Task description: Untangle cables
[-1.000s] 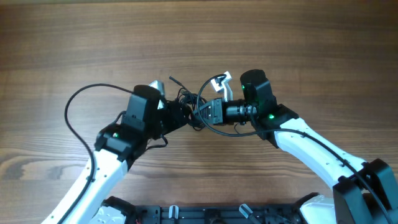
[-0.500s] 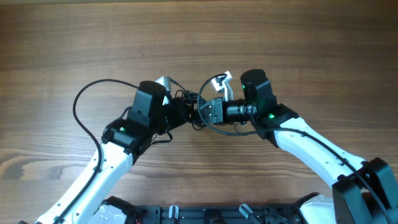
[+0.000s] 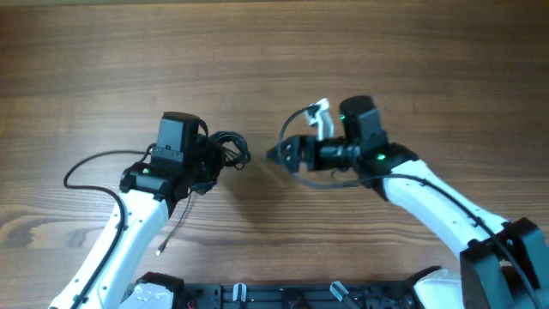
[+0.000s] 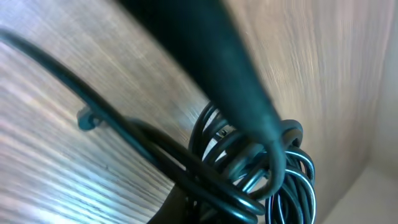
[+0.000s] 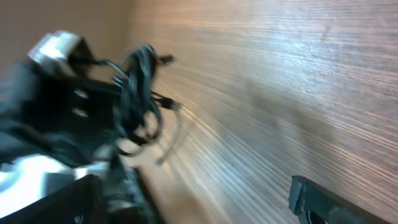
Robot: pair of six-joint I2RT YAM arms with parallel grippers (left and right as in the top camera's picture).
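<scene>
Cables (image 3: 229, 148) in left gripper (image 3: 215, 155), well apart from right gripper (image 3: 281, 157).

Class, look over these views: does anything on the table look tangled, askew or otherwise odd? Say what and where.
The cables are odd: a knotted black bunch clamped in the left gripper, left of centre, one thin strand trailing loose behind it. The right gripper stands open, apart from them.
</scene>
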